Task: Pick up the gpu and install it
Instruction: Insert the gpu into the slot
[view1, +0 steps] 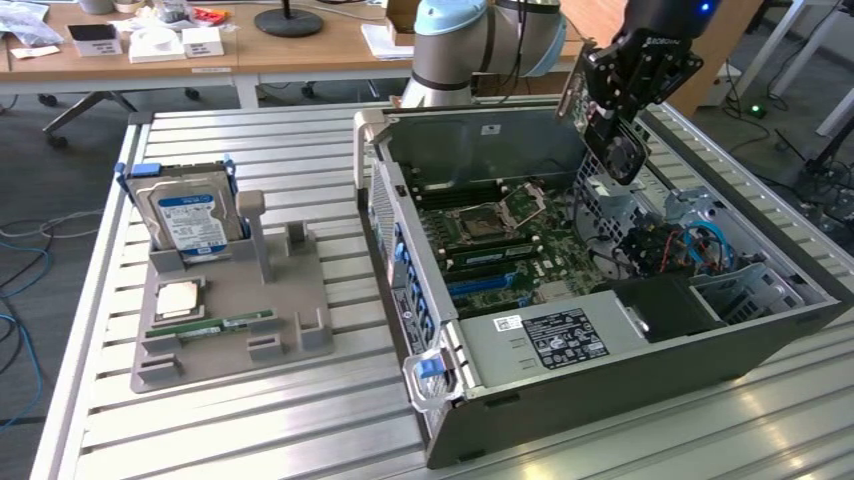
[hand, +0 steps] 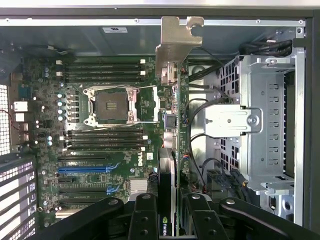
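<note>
**Holding the graphics card over the open computer**

The gripper is closed partway. Its fingers press on either side of the graphics card, which it holds up off the board.

In the exterior view the card hangs on edge and tilted. It is above the far part of the computer case, toward the exterior view's right, with its round fan facing the camera.

The wrist view looks along the card edge-on. Its pale metal bracket is at the end away from the gripper, close to the case's rim. The card sits in line between the motherboard and the metal drive cage. The processor socket and a long blue slot lie on the motherboard to one side of it.

The case lies on its side on a slatted table. Well apart from it, toward the exterior view's left, a grey holder carries an upright hard drive. A green memory stick lies flat on the same holder.
</note>
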